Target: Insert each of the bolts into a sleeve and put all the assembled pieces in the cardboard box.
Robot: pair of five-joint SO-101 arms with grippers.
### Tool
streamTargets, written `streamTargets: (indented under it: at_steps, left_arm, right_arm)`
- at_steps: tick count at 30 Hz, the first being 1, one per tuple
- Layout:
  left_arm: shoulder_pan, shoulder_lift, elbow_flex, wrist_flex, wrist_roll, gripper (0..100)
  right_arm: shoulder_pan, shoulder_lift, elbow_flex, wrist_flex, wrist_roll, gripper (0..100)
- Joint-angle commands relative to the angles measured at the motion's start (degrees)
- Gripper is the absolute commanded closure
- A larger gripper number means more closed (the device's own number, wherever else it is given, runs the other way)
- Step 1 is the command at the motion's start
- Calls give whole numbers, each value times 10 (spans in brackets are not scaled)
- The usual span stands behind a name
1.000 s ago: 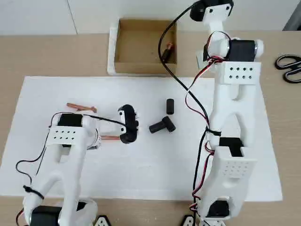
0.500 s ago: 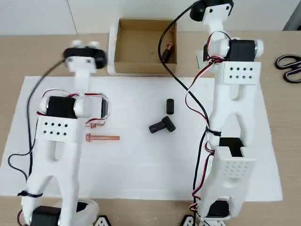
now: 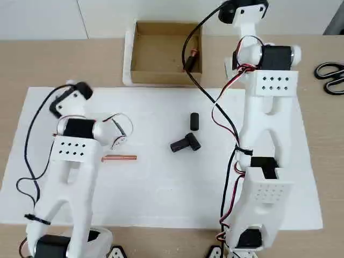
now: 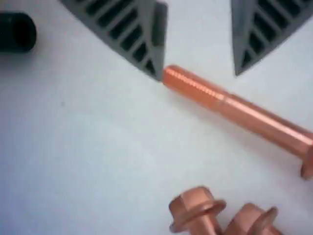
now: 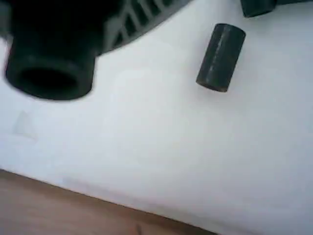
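A copper bolt [image 3: 119, 158] lies on the white sheet [image 3: 161, 188] beside the left arm. In the left wrist view my left gripper [image 4: 196, 68] is open just above that bolt's [image 4: 234, 112] threaded end, one fingertip [image 4: 151, 63] touching it. Two more bolt heads [image 4: 195, 210] lie close by. Three black sleeves rest mid-sheet: one alone [image 3: 194, 121], two touching [image 3: 185, 143]. My right gripper [image 5: 68, 39] holds a black sleeve [image 5: 49, 68] over the sheet near its edge, with the lone sleeve [image 5: 221, 58] farther off. The cardboard box [image 3: 161, 75] at the back holds one assembled piece [image 3: 192, 56].
Scissors [image 3: 330, 77] lie on the wooden table at the far right. The right arm [image 3: 269, 107] stretches from the front edge up past the box's right side. A white holder [image 3: 128, 59] borders the box's left and front.
The left arm's wrist swung from beside the bolt up toward the box, then dropped back lower and to the left. The bolt, sleeves and right arm stayed put.
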Motion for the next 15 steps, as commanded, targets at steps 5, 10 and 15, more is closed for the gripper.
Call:
streamTargets:
  at_steps: [5,10,15]
  left_arm:
    - [-29,-17,51,-55,44,788]
    - [-30,-17,88,-78,45,786]
    - [-30,-18,152,-151,46,786]
  right_arm:
    - [1,-38,-3,-2,-8,995]
    - [1,-38,-3,-2,-8,995]
    - [1,-38,-2,-2,-8,995]
